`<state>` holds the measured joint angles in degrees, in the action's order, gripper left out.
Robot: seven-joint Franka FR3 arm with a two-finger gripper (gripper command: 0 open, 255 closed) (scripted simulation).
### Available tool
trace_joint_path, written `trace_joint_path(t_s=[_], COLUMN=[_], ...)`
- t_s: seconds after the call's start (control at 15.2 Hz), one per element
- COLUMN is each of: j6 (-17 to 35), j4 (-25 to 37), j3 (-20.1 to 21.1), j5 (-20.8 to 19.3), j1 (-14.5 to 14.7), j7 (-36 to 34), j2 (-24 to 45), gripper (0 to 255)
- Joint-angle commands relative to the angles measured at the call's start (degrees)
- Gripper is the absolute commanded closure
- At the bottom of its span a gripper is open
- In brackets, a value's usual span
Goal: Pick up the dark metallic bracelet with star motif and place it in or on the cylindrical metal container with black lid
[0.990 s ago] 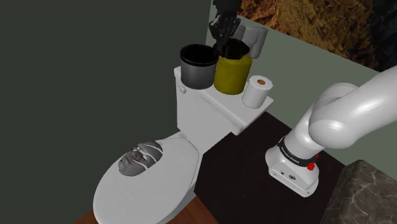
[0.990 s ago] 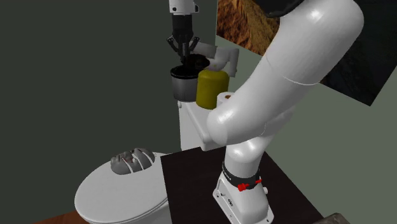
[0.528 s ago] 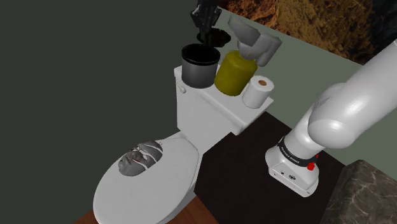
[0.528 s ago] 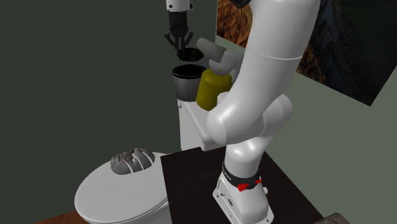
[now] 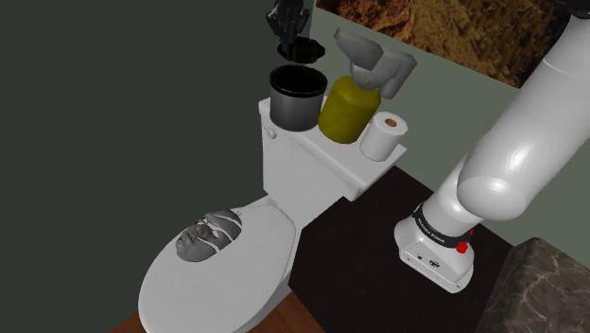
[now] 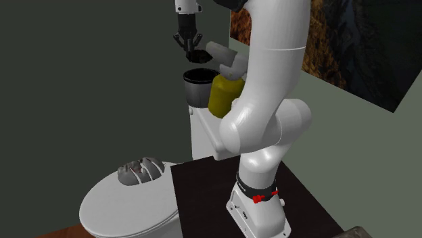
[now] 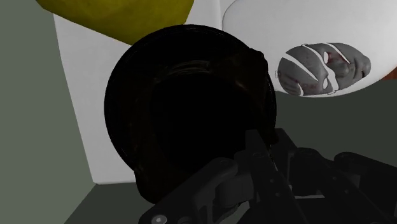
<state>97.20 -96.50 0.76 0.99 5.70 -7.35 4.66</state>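
Bathroom walls of dull grey-green stand behind a white toilet, whose tank (image 5: pixel 312 168) serves as the shelf for the task's things. Far below the hand and off to the shoulder view's left, a grey mask (image 5: pixel 208 234) lies on the toilet lid (image 5: pixel 241 279).

The hand (image 5: pixel 291 30) hangs high above the tank, its fingers closed on the bracelet (image 5: pixel 301 48), a dark ring that dangles just under the fingertips, clear of everything. Directly beneath the hand stands the container (image 5: pixel 295 102), a dark grey cylinder with a black top. In the wrist view its round black mouth lies straight ahead of the fingers.

Beside the container, further right, are a yellow jar (image 5: pixel 346 112) with a tilted grey object (image 5: pixel 375 61) above it, then a toilet roll (image 5: pixel 382 137).

I judge the carry to be all but done and the placing in hand. Next, the hand should lower straight down over the container, keeping centred on it and away from the yellow jar, and only then let go.
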Motion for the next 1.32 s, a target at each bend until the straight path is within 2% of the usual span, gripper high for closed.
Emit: trace_joint_path(t_s=[0.0,0.73,1.25], j6=[1.7,9.9,10.0], j4=[-1.5,-8.8,-8.9], j3=[0.0,0.0,0.0], j5=[0.0,0.0,0.0], j1=[0.0,0.1,0.0], j7=[0.0,0.1,0.1], j2=[0.2,1.1,1.1], gripper=[255,255,255])
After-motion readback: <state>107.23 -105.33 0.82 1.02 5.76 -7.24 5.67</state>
